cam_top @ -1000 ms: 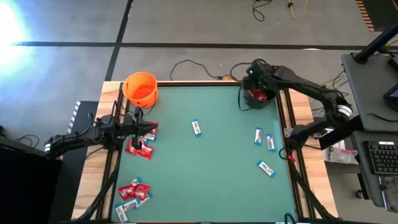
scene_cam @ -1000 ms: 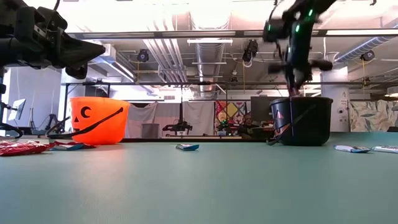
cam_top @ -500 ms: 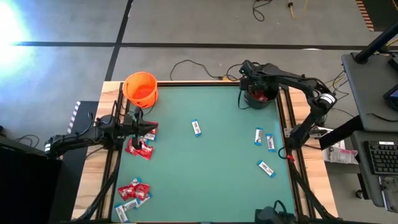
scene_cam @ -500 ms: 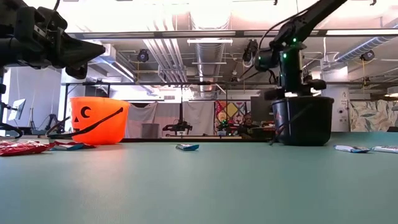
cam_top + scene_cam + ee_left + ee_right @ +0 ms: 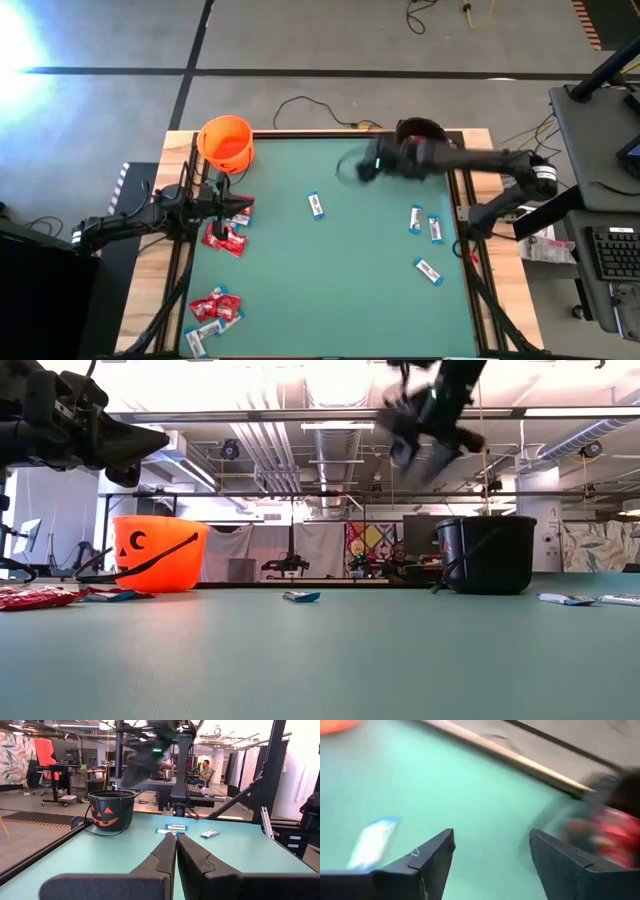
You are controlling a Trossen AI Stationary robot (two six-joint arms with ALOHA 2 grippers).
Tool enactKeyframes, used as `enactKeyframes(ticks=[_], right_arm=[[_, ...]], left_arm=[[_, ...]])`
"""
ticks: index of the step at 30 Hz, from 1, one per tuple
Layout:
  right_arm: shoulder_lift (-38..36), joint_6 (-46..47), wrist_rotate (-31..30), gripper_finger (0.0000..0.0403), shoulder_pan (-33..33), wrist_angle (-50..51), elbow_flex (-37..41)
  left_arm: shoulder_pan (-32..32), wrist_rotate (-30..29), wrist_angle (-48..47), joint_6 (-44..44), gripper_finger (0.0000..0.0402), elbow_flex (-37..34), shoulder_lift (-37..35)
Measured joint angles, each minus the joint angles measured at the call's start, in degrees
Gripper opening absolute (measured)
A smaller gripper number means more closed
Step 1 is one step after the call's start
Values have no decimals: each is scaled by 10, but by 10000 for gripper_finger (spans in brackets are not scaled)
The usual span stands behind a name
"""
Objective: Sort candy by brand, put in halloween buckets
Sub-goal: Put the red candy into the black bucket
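Hanging above the green tabletop, the right hand sits beside the black cauldron bucket, toward the middle, with its two fingers spread wide apart and nothing between them. In the low view that hand is up high, clear of the black bucket, which stands at the far right corner with a jack-o'-lantern face on its wall. From the right wrist, something red, too blurred to name, shows inside the dark bucket, and a light blue-and-white bar lies on the green surface ahead of the hand. The left hand waits at the left edge over a cluster of red packets, its fingers pressed together and holding nothing. The orange bucket stands at the far left corner, just beyond that hand. One blue-and-white bar lies near the middle of the tabletop, well apart from both buckets, and three more are scattered on the right side. A second heap of red packets lies near the front left corner, with more blue-and-white bars at its front edge.
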State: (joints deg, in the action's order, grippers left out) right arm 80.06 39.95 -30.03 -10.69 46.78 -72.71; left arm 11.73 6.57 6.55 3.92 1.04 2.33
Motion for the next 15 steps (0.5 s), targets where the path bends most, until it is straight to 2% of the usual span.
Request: enactKeyframes(ticks=[3, 6, 11, 15], right_arm=[[18, -44, -1, 242, 95, -98, 17], [55, -100, -14, 243, 163, -203, 30], [135, -218, -10, 253, 221, -369, 31], [194, -329, 32, 259, 233, -497, 25]], left_arm=[[0, 0, 0, 0, 0, 0, 0], [0, 0, -1, 0, 0, 0, 0], [0, 0, -1, 0, 0, 0, 1], [0, 0, -1, 0, 0, 0, 1]])
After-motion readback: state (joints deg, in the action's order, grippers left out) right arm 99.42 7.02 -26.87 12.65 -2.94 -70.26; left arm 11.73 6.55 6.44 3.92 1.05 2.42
